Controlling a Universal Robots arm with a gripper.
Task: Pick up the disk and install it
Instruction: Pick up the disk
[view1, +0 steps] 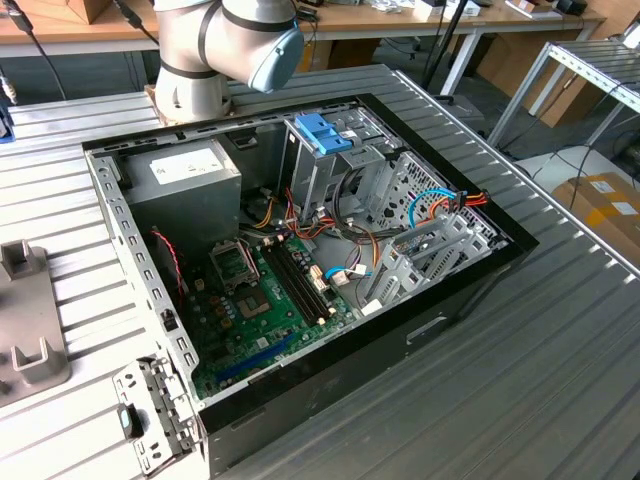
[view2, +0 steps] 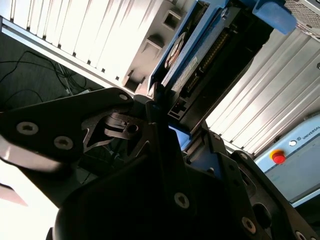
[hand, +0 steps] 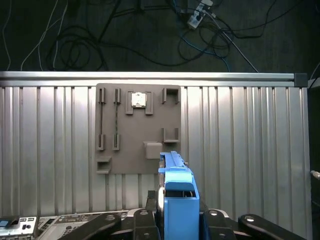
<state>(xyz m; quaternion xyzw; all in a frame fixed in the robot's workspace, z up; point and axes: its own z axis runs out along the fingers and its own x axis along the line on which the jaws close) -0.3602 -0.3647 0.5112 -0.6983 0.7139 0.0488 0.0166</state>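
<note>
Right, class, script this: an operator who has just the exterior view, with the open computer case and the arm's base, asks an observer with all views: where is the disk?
Observer: The disk is in the gripper, away from the case.
Operator: Gripped properly?
Observer: In the second wrist view, black fingers sit against either side of its near end.
Operator: What's beyond it?
Observer: In the first wrist view, a grey fixture plate on the ribbed table.

Robot arm (view1: 205, 50) bent, tool (hand: 177, 211) pointing down, clamped on disk (hand: 179, 192)
</note>
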